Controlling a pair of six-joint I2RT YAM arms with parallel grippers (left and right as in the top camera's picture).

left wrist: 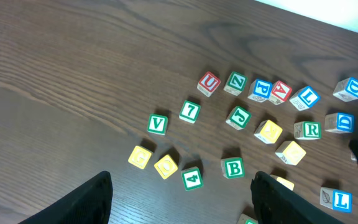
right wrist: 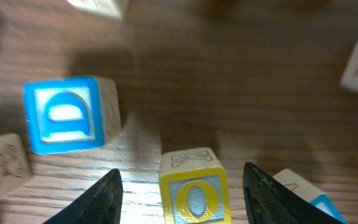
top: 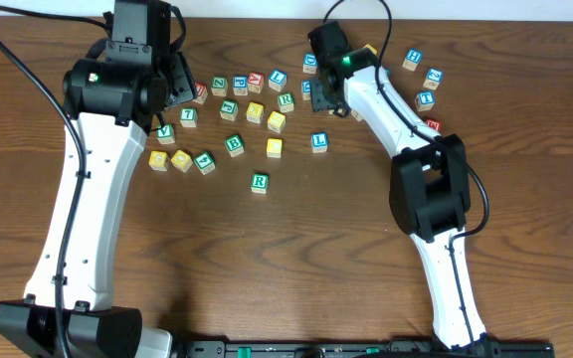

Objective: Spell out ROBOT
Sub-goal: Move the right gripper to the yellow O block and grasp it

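Note:
My right gripper (right wrist: 183,198) is open and low over the table, at the top centre in the overhead view (top: 324,94). A yellow-framed O cube (right wrist: 194,190) stands between its fingers, with a gap on each side. My left gripper (left wrist: 182,205) hangs open and empty above the left cluster, at the top left in the overhead view (top: 182,85). A green-framed R cube (top: 259,182) lies alone nearest the front. The green-framed B cube (top: 234,145) (left wrist: 233,167) sits behind it, with yellow cubes (top: 275,148) close by.
A blue D cube (right wrist: 64,115) sits left of the O cube. A second green R (left wrist: 307,129), a green 4 (left wrist: 192,178), a green V (left wrist: 157,123), a red U (left wrist: 208,83) and blue L cubes (top: 318,141) are scattered about. More blue cubes (top: 425,98) lie at the right.

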